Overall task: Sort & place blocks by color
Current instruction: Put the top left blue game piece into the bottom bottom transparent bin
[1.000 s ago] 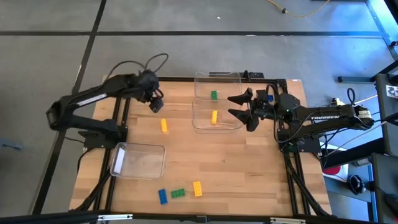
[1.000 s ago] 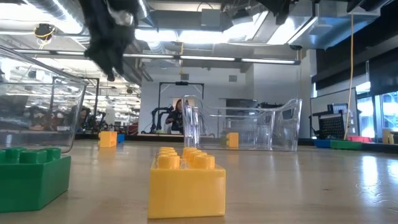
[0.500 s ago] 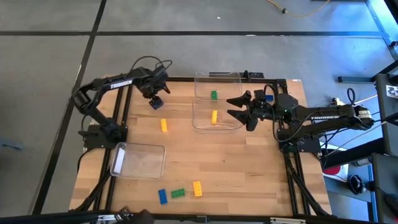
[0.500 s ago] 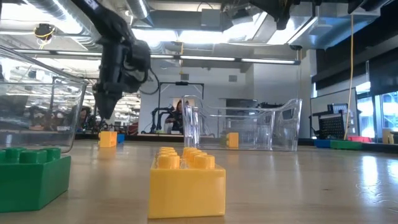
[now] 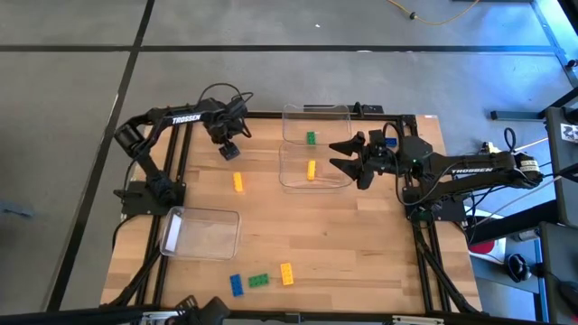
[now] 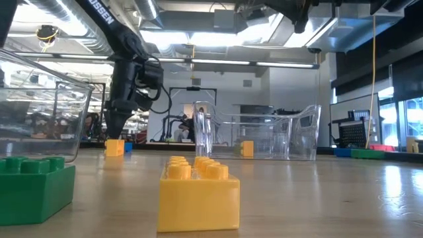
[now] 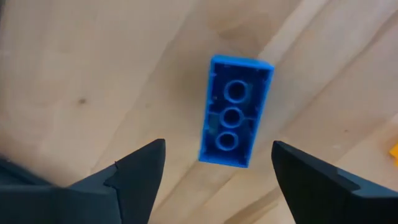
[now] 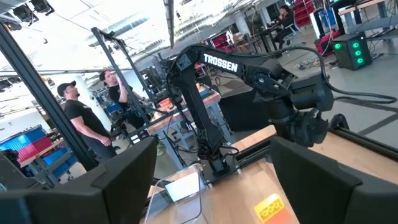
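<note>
The left hand (image 5: 228, 150) hangs over the far left part of the table (image 5: 361, 244) with its fingers spread wide and nothing between them. The left wrist view shows a blue block (image 7: 235, 112) lying directly beneath that gap, flipped so its hollow underside with three round sockets faces up. Its long axis runs roughly in line with the fingers rather than across them, so I judge the fingers can close on the block's long sides without a turn of the wrist. In the low view the left hand (image 6: 114, 119) points down just above a yellow-orange block (image 6: 114, 147), with a sliver of blue beside it.

Outward from there, that yellow-orange block (image 5: 237, 181) lies near the left hand, toward the table's near side. Two clear plastic bins stand at the far middle: one bin (image 5: 315, 123) holds a green block (image 5: 311, 138), the next bin (image 5: 314, 166) a yellow-orange block (image 5: 311, 170). A third clear bin (image 5: 200, 233) sits near left with nothing visible in it. Blue (image 5: 236, 284), green (image 5: 259, 281) and yellow-orange (image 5: 286, 273) blocks lie in a row at the near edge.

The right hand (image 5: 341, 154) waits beside the two far bins, fingers wide apart. All the blocks are glossy, studded, hard plastic; the table is pale wood.
</note>
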`<action>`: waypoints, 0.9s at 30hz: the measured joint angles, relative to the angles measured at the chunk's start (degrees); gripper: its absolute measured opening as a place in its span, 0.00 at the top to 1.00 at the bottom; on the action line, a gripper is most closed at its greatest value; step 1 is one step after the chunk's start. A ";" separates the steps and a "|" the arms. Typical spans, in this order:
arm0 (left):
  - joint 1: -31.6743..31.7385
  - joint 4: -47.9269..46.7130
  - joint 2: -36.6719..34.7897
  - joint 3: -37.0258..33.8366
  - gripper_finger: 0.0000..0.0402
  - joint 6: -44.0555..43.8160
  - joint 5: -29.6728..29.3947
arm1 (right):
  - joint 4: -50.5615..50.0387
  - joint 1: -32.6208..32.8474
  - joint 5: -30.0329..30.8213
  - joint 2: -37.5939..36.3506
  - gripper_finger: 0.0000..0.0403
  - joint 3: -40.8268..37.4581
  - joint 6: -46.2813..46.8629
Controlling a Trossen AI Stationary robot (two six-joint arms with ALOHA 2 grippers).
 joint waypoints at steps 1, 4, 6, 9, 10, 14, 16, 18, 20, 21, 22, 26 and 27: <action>-0.01 -0.01 0.30 0.00 0.27 0.06 0.58 | 0.00 0.00 0.02 0.00 0.21 0.00 0.02; -0.01 0.03 1.55 0.00 0.26 1.02 2.38 | -0.02 0.00 0.02 0.00 0.21 0.00 0.02; -0.01 0.46 2.27 0.00 0.27 1.38 1.88 | -0.02 0.00 0.04 0.00 0.21 0.00 0.03; -0.01 0.86 3.32 0.00 0.27 1.43 0.27 | -0.02 0.00 0.04 0.00 0.21 0.00 0.04; -0.01 1.02 3.63 0.00 0.27 1.44 -0.03 | -0.02 0.00 0.04 0.00 0.21 0.00 0.04; -0.01 1.60 5.17 0.00 0.27 1.42 0.04 | -0.03 0.00 0.07 0.00 0.21 0.00 0.04; -0.01 1.52 6.11 0.00 0.27 1.42 0.14 | -0.04 0.00 0.09 0.00 0.21 0.00 0.04; -0.08 1.48 6.90 0.00 0.27 1.40 0.24 | -0.04 0.00 0.11 0.00 0.21 0.00 0.06; -0.16 1.44 7.32 0.00 0.27 1.40 0.27 | -0.04 0.00 0.11 0.00 0.21 0.00 0.06; -0.35 1.42 7.43 0.00 0.27 1.38 0.36 | -0.04 -0.02 0.11 0.00 0.21 0.00 0.06; -0.40 1.42 7.50 0.02 0.28 1.37 0.41 | -0.04 -0.01 0.11 0.00 0.21 0.00 0.06; -0.49 1.43 7.50 0.03 0.30 1.02 0.50 | -0.06 0.00 0.11 0.00 0.21 0.00 1.39; -0.49 1.42 7.52 0.03 0.31 0.99 0.51 | -0.06 -0.01 0.11 0.00 0.21 0.00 1.78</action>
